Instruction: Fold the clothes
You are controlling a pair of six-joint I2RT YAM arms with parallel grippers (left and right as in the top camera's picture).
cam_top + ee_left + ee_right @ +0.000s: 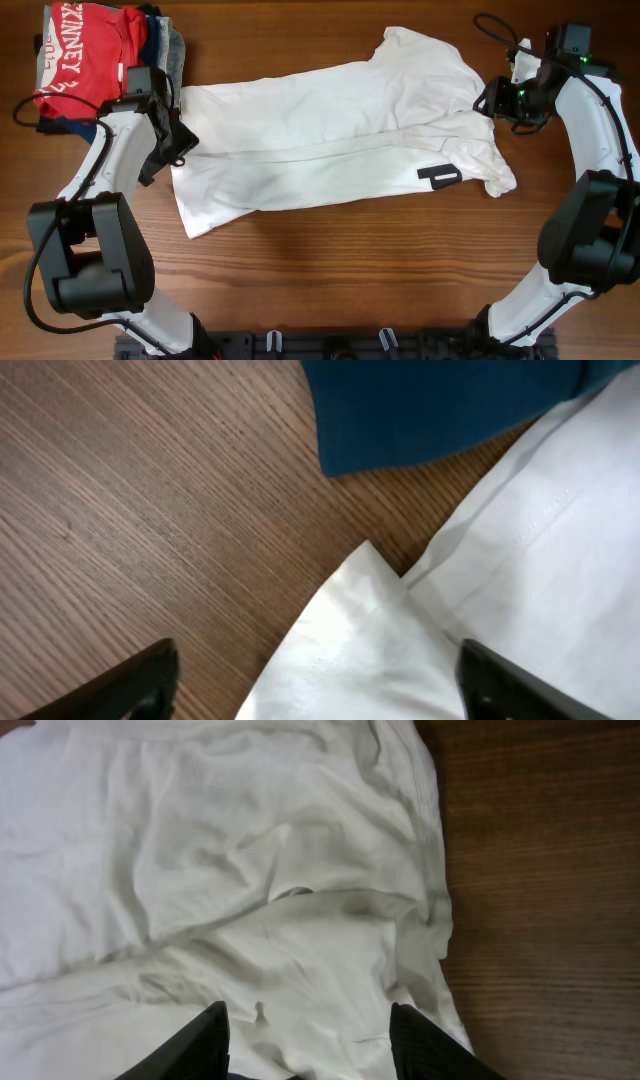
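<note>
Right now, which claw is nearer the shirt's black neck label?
Right. The right claw is over the collar end near the label; the left claw is at the opposite hem.

A white shirt (330,130) lies creased across the worktop (330,275), its label (438,176) showing. Left claw (182,145) and right claw (492,100) flank it.

Matt, creased white cotton T-shirt (330,130), satin wood-grain table (350,270), red cloth T-shirt (85,60)
</note>
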